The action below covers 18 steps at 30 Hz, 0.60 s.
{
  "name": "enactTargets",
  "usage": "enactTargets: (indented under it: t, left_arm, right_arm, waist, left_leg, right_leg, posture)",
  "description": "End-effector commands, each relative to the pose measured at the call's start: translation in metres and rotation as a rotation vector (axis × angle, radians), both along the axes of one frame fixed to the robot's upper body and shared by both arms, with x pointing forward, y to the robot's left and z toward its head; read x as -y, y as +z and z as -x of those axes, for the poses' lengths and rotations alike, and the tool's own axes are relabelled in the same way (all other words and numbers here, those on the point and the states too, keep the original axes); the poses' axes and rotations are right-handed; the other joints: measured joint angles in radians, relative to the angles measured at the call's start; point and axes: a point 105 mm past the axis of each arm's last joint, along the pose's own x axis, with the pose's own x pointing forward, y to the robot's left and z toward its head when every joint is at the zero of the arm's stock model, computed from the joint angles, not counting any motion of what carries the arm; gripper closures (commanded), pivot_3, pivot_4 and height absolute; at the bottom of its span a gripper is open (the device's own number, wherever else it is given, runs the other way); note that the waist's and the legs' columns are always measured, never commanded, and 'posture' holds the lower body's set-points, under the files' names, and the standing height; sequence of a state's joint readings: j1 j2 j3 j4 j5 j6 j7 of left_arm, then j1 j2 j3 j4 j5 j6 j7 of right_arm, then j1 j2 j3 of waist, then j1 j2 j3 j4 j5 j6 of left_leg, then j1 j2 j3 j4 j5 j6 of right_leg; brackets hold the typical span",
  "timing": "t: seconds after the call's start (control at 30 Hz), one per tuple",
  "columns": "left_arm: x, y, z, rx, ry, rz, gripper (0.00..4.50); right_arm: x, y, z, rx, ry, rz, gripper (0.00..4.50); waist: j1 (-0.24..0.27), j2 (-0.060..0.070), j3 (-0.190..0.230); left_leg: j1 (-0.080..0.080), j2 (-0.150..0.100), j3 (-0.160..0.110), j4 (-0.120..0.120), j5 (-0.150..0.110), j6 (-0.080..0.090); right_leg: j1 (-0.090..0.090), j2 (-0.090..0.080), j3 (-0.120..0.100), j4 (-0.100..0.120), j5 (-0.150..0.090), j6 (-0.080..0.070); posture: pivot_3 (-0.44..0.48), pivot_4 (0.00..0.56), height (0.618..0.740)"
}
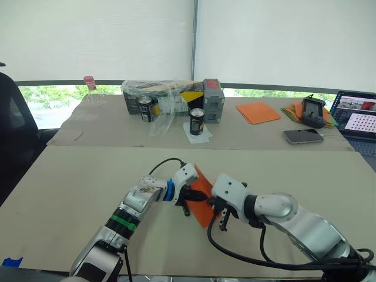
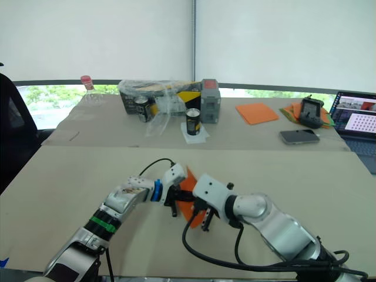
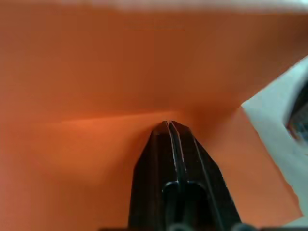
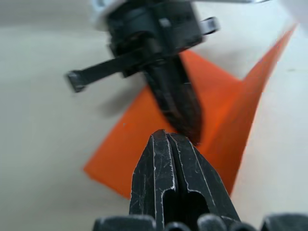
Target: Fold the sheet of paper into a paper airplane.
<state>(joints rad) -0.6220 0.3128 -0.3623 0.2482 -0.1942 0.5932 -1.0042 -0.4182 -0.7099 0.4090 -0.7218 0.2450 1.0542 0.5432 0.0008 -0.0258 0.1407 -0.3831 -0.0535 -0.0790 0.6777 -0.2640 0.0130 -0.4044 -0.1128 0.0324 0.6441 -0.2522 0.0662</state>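
Your paper airplane is a creased orange wedge; left gripper at 9 o'clock presses on it and right gripper points at it, fingers closed.

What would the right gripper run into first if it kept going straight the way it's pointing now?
The orange paper, most likely: the right gripper, fingers shut, points straight at the folded sheet. The left gripper presses on the paper just beyond it. Depth is unclear; the tips may already touch the paper.

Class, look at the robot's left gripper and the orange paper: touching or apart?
Touching. The left wrist view shows the left gripper with fingertips shut and pressed into the orange paper.
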Motion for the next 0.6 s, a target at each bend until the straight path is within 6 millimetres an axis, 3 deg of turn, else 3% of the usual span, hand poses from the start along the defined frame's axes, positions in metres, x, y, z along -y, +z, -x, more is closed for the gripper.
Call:
enactTargets:
  t: [0.03, 0.3, 0.6]
  left_arm:
    - [-0.006, -0.015, 0.006, -0.048, 0.018, -0.04, 4.5]
    - [-0.012, -0.015, 0.007, -0.049, 0.043, -0.041, 4.5]
    - [-0.016, -0.013, 0.007, -0.041, 0.075, -0.028, 4.5]
  right_arm:
    - [0.011, 0.011, -0.018, 0.087, -0.062, 0.032, 4.48]
    - [0.035, -0.009, -0.044, 0.086, -0.134, 0.098, 4.48]
    - [0.018, -0.041, -0.057, 0.032, -0.096, 0.049, 4.48]
  waist:
    - [0.0, 0.0, 0.0]
    - [-0.008, 0.0, 0.0]
    - [-0.017, 0.0, 0.0]
  left_leg:
    - [0.0, 0.0, 0.0, 0.0, 0.0, 0.0]
    - [0.0, 0.0, 0.0, -0.001, 0.0, 0.0]
    - [0.001, 0.001, 0.0, -0.001, 0.0, 0.0]
  right_leg:
    - [0.0, 0.0, 0.0, 0.0, 0.0, 0.0]
    - [-0.001, 0.0, 0.0, 0.0, 0.0, 0.0]
    - [-0.001, 0.0, 0.001, 0.001, 0.0, 0.0]
  posture:
    - [0.0, 0.15, 0.739]
    - [0.0, 0.15, 0.739]
    - [0.0, 0.15, 0.739]
